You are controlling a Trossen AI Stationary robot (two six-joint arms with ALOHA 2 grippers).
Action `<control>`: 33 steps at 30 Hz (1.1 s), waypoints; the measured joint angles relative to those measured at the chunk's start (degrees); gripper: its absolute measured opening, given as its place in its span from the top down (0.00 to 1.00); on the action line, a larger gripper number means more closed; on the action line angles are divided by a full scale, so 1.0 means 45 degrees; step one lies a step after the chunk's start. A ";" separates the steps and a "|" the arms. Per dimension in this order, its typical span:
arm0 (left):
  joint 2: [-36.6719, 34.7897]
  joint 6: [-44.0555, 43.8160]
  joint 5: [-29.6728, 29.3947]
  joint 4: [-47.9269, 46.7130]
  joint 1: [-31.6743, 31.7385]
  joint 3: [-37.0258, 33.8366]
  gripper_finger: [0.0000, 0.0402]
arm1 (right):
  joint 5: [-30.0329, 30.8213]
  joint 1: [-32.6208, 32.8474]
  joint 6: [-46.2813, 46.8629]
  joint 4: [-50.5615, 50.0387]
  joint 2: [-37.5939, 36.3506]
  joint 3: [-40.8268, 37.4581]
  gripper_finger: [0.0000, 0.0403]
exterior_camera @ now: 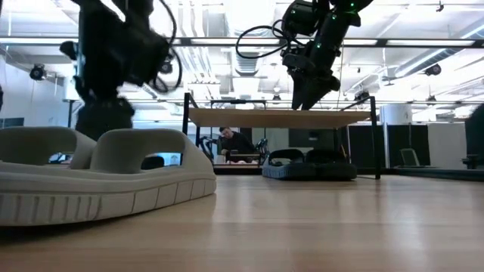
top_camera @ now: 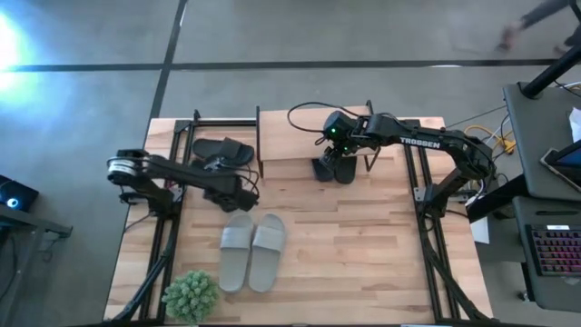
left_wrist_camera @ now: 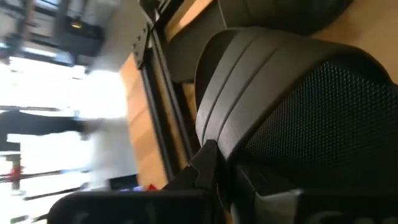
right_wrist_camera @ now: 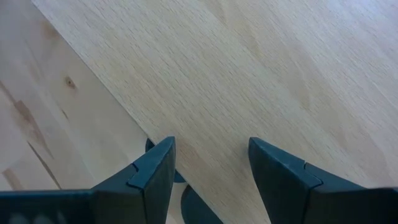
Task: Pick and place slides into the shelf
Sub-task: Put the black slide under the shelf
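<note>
The shelf (top_camera: 290, 136) stands at the table's far middle, its pale plank top (exterior_camera: 280, 117) on a thin black frame. A black pair of slides (exterior_camera: 310, 165) lies under it, and their ends (top_camera: 334, 173) stick out at its near edge. My right gripper (top_camera: 334, 162) (right_wrist_camera: 211, 146) hangs open just above the plank's near edge and touches nothing. Another black slide lies on the table's far left, and one more fills the left wrist view (left_wrist_camera: 292, 106). My left gripper (top_camera: 227, 177) holds that one above the table. The grey pair (top_camera: 254, 250) rests sole-down at near centre.
A green potted plant (top_camera: 191, 295) sits at the near left corner. Black metal rails (top_camera: 163, 227) (top_camera: 427, 227) run along both table sides. A person (exterior_camera: 234, 143) sits in the room beyond the shelf. A desk with a keyboard (top_camera: 554, 250) stands right of the table.
</note>
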 joint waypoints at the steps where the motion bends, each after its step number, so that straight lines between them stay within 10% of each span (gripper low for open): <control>1: -0.0273 0.0000 0.0024 0.0018 0.0010 0.0170 1.00 | 0.0000 0.0000 0.0000 -0.0004 0.0000 0.0000 0.51; 15: -0.2673 0.5899 0.1905 0.7530 -0.0337 0.1620 1.00 | -0.0442 -0.0005 -0.0105 0.0010 -0.0024 0.0005 0.51; 33: -0.0421 0.5957 0.2938 0.5084 -0.2345 0.3313 1.00 | -0.1343 0.1176 0.1627 -0.2240 -0.0945 -0.0012 0.51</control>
